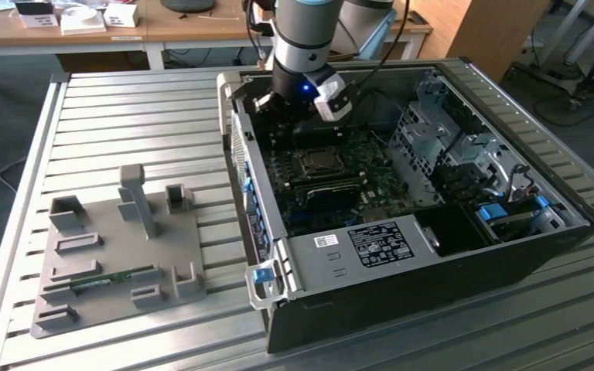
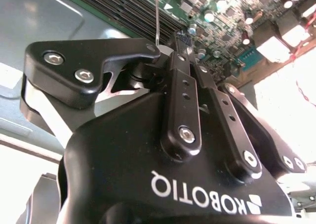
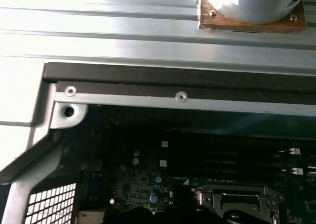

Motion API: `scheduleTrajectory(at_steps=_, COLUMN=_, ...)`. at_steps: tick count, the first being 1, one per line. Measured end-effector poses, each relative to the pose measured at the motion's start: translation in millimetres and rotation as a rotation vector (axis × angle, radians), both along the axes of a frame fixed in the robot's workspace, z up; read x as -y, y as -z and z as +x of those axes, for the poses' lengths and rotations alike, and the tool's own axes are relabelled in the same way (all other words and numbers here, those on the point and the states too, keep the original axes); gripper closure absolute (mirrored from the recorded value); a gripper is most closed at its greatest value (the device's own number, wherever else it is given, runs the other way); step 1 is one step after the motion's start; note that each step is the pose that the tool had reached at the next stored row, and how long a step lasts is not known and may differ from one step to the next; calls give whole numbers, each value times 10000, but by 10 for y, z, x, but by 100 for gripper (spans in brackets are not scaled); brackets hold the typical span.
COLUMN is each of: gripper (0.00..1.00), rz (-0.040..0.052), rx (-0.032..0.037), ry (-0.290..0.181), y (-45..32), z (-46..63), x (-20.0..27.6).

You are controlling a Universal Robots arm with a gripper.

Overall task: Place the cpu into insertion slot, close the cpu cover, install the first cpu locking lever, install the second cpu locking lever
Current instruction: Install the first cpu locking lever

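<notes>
Fingers of the gripper (image 2: pixel 159 50) are drawn narrow in the second wrist view, their black tips meeting beside a thin silvery rod, the locking lever (image 2: pixel 157 19). The rod passes to the left of the tips and ends in a small loop over the green motherboard (image 2: pixel 222 16).

In the exterior view the arm reaches down into the open computer case (image 1: pixel 431 286), which lies on its side on a slatted metal table (image 1: pixel 121 116). The gripper (image 1: pixel 272 104) hangs low inside the case, near the far edge of the insertion slot (image 1: pixel 314 162), close to the case wall on the exterior view's left. The slot is a square socket with a dark middle, set in the board just beside the long black memory slots (image 1: pixel 323 189).

The first wrist view looks past the case rim onto the board, where the cpu cover (image 3: pixel 232 198), a silvery frame with a square window, lies flat over the socket. Its window is dark, and I cannot tell whether the cpu sits under it.

Well apart from the case, on the exterior view's left, a grey fixture tray (image 1: pixel 111 232) rests on the table with a memory stick (image 1: pixel 99 281) lying in one of its holders
</notes>
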State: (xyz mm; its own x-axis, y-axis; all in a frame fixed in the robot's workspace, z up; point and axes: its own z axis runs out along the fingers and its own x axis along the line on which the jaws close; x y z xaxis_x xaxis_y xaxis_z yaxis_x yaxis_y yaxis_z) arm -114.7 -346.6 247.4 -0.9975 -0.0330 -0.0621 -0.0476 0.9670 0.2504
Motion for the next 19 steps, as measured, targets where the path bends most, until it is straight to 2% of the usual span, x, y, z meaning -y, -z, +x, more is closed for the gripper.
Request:
scheduleTrajectory(at_steps=11, gripper=89, rz=14, rx=-1, ry=0, y=0, z=253, x=0)
scheduleTrajectory(at_steps=17, gripper=89, rz=15, rx=0, ry=1, y=0, z=266, x=0)
scheduleTrajectory(at_steps=18, gripper=89, rz=31, rx=0, ry=0, y=1, z=266, x=0)
scheduleTrajectory(at_steps=19, gripper=89, rz=88, rx=0, ry=-1, y=3, z=267, x=0)
